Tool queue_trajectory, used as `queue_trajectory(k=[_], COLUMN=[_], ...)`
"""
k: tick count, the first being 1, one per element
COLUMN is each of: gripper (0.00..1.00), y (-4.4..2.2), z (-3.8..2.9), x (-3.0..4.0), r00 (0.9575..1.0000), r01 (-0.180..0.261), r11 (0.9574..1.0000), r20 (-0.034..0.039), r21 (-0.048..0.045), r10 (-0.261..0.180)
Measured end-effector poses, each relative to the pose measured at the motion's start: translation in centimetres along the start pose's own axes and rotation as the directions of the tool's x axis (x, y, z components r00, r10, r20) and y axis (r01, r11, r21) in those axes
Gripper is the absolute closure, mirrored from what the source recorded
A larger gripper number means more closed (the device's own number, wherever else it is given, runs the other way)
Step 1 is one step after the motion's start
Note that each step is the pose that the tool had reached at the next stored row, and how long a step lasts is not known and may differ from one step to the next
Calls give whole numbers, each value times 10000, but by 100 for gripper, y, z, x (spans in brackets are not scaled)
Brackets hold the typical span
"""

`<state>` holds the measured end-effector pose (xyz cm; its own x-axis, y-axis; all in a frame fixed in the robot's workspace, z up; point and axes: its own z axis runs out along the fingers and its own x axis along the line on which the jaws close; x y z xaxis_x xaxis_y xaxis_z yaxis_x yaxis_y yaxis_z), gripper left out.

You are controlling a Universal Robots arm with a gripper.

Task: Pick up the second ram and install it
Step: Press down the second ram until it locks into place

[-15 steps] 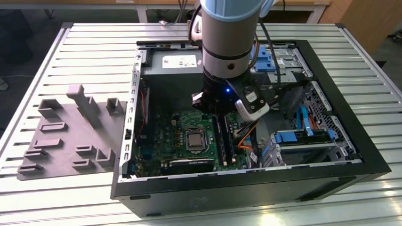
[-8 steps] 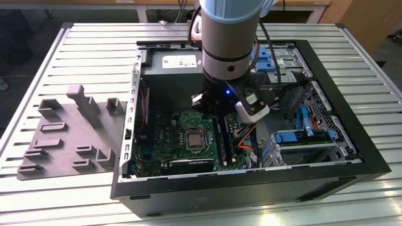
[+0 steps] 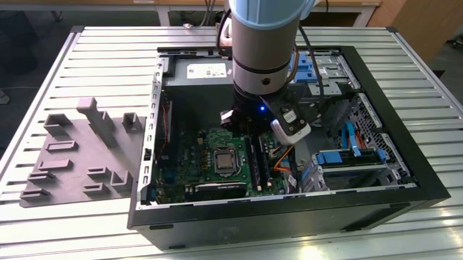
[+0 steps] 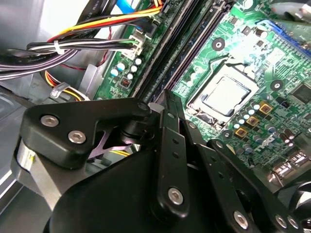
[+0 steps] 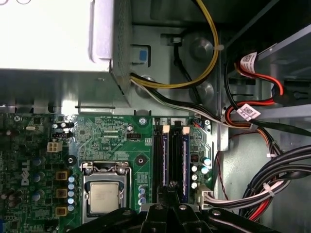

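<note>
My gripper (image 3: pixel 250 132) is down inside the open computer case (image 3: pixel 405 179), over the memory slots of the green motherboard (image 3: pixel 210 143). In the first wrist view two dark ram sticks stand side by side in the slots, one (image 5: pixel 165 160) beside the other (image 5: pixel 184 160), with white clips at their far ends. I cannot tell which is the second ram. The gripper (image 5: pixel 172 188) looks shut, its tip just above the near ends of the two sticks, with nothing visible between the fingers. The black fingers (image 4: pixel 167 104) meet over the long slots (image 4: pixel 194 48) in the second wrist view.
The processor (image 5: pixel 103 198) sits in its socket beside the slots. Cable bundles (image 5: pixel 272 170) run on the slots' other side, and the power supply (image 3: pixel 206 70) is at the back. A grey fixture (image 3: pixel 79 157) with blocks lies on the table at the exterior view's left.
</note>
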<state>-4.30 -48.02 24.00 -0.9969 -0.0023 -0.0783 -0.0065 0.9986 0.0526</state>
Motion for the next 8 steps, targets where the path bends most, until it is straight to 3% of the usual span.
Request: queue_trajectory(k=[8], gripper=[89], y=[-39], z=[-2], x=[8], r00=[10000], r01=[0], r11=[10000], r20=[0], r21=[-1], r10=[0])
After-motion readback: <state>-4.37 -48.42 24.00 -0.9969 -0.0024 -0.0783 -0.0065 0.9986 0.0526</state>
